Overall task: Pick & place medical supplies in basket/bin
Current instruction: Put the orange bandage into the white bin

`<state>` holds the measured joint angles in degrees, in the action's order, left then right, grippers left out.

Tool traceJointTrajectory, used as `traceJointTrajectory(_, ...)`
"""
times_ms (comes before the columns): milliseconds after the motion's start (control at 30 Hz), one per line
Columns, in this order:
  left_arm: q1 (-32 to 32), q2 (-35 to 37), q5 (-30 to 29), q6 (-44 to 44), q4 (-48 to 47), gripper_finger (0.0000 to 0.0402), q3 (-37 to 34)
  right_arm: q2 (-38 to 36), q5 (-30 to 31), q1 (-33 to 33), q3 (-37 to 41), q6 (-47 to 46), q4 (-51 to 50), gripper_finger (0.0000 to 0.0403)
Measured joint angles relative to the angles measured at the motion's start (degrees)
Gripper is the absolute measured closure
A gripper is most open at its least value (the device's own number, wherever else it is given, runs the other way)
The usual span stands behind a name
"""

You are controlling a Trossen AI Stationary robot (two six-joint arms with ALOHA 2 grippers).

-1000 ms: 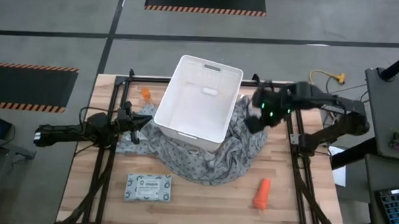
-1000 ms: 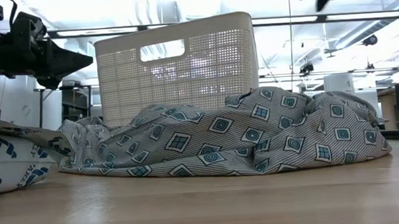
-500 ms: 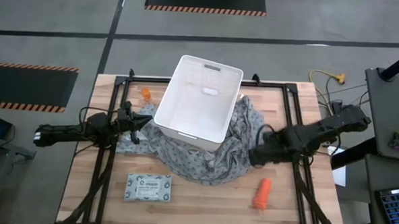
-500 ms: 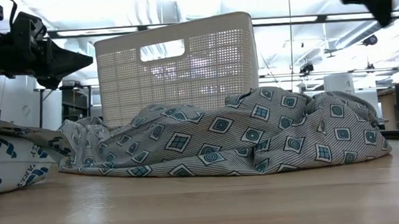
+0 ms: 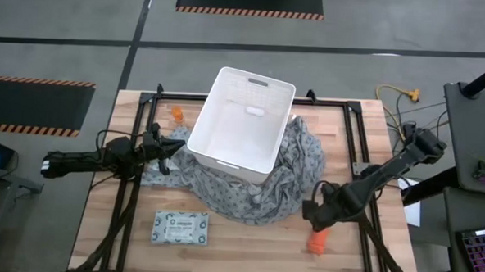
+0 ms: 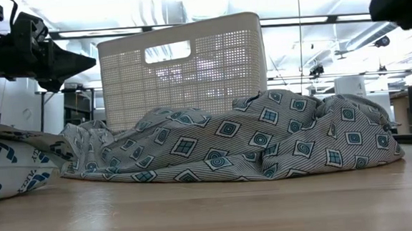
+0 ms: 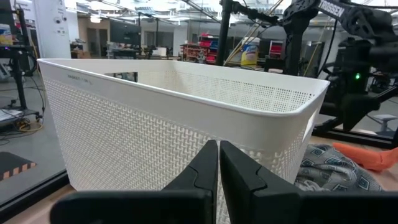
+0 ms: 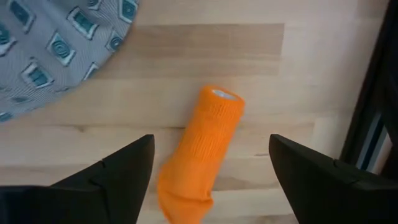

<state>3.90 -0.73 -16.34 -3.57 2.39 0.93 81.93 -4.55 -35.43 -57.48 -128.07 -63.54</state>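
The white bin [image 5: 241, 119] stands on a grey patterned cloth [image 5: 294, 175] at the table's far middle. A tiny white oblong piece [image 5: 254, 111] lies inside it. An orange tapered tube [image 8: 202, 146] lies on the bare wood near the front right. My right gripper [image 8: 211, 143] is open above it, one finger on either side, touching nothing; it also shows in the high view [image 5: 314, 215]. My left gripper [image 5: 175, 147] is shut and empty beside the bin's left wall [image 7: 186, 118]. A small orange bottle [image 5: 177, 113] stands at the far left. A flat printed packet [image 5: 180, 228] lies at the front left.
The cloth spreads out from under the bin toward the front and right, and its edge [image 8: 56, 56] lies close to the tube. Black frame rails [image 5: 361, 231] run along the table's left and right sides. Bare wood [image 5: 246, 251] shows between the packet and the tube.
My right gripper has gone from beside the bin's far right corner toward the table's near edge, across the cloth, and has come down over the orange tube. The tube, bin and cloth have not moved.
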Motion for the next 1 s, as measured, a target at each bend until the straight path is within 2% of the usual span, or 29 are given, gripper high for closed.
traceJointTrajectory(233,-0.01,0.00,-0.09,0.00,0.02,0.0402,0.00,5.71,-0.56,-1.02,0.33,1.17,1.14,0.0106)
traceJointTrajectory(467,-0.01,0.00,-0.14,0.00,0.00,0.0402,0.00,11.61,-4.95,-1.74,1.22,1.27,9.23,0.0104)
traceJointTrajectory(667,0.00,0.00,-0.22,0.00,0.02,0.0402,-0.02,15.48,-8.60,-1.85,1.49,2.62,12.15,0.0112)
traceJointTrajectory(833,-0.02,0.00,-0.20,0.00,0.02,0.0402,-0.02,17.66,-9.57,-2.31,1.85,3.24,13.71,0.0131)
traceJointTrajectory(1000,0.00,0.00,-0.20,0.00,0.02,0.0402,-0.02,17.26,-9.57,-2.31,2.56,4.07,16.12,0.0173)
